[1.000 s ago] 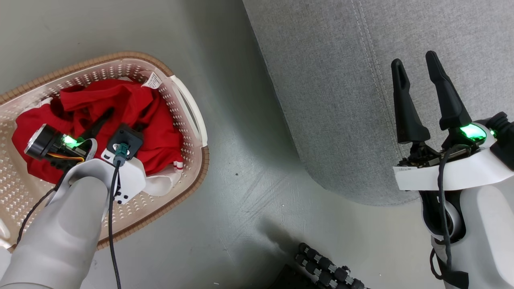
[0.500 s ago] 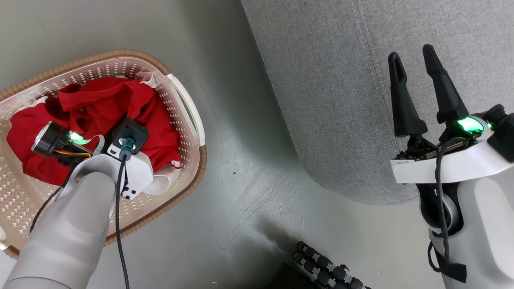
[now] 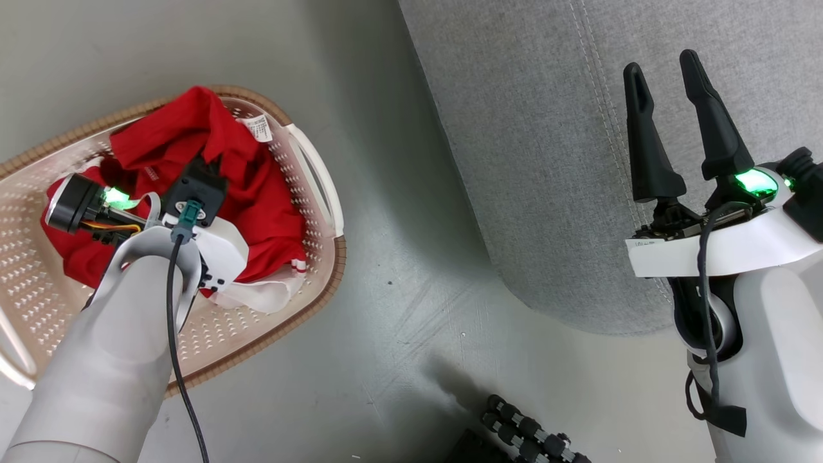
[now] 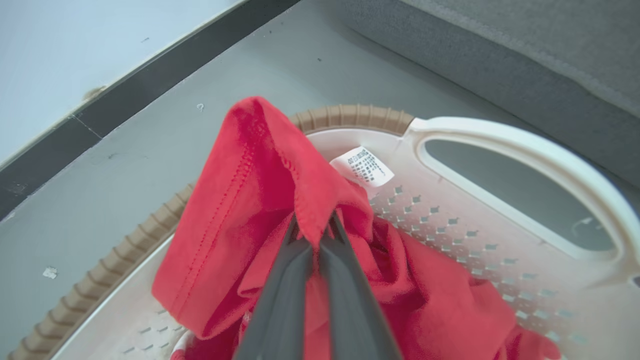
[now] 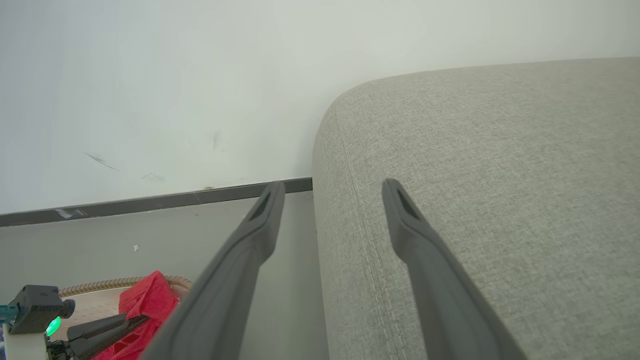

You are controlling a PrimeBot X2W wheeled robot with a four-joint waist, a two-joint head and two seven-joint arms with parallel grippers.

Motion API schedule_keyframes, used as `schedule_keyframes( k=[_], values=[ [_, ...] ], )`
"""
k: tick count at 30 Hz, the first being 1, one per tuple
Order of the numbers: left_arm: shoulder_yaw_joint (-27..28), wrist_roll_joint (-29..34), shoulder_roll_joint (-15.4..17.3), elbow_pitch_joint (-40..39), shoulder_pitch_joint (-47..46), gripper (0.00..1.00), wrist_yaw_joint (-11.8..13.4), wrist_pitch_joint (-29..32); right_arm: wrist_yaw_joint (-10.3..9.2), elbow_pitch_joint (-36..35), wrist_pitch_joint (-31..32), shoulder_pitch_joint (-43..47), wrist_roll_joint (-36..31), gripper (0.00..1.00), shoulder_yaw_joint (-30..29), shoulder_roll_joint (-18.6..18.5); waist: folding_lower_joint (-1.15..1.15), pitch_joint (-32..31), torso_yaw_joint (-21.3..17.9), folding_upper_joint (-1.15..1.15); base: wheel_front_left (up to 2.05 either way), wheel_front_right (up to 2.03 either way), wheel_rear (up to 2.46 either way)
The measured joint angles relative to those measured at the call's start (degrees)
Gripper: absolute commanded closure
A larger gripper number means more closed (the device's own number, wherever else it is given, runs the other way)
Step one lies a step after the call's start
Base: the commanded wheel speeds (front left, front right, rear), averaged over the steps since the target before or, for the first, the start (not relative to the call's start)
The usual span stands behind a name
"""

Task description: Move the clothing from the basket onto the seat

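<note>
The red clothing (image 3: 270,212) lies bunched in the cream basket (image 3: 318,193) on the floor at the left. My left gripper (image 4: 314,226) is shut on a fold of the clothing (image 4: 260,180) and holds it raised above the basket's brown rim (image 4: 350,116); a white label (image 4: 362,166) hangs beside it. The same gripper (image 5: 135,320) and the lifted red fabric (image 5: 150,295) appear low in the right wrist view. My right gripper (image 3: 662,64) stands open and empty over the grey seat (image 3: 533,148), near the seat's (image 5: 500,200) rounded corner.
Grey floor (image 3: 398,308) separates the basket from the seat. A white wall with a dark baseboard (image 5: 150,202) runs behind both. A black ribbed part of the robot's base (image 3: 533,437) shows at the bottom edge.
My left gripper shut on the red clothing and lifted a fold up over the basket's rim. The right gripper stayed open over the seat. The head view shifted slightly.
</note>
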Motion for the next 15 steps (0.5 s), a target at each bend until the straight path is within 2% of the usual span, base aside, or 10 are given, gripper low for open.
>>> schedule_keyframes(
  k=[8,15],
  values=[
    [2.77,-2.93,0.07,-6.87,2.63,1.0,0.38,-0.43,0.0,1.32,-0.01,-0.12,-2.03,0.0,-0.57,-0.01,0.0,-1.91,1.89,0.0,0.0,0.0,0.0],
    [5.03,-4.36,0.2,-17.15,5.02,1.0,2.47,-0.43,0.0,2.7,-0.01,-0.22,-4.14,0.0,-0.31,-0.03,0.0,-4.06,3.93,0.0,0.0,0.0,0.0]
  ],
)
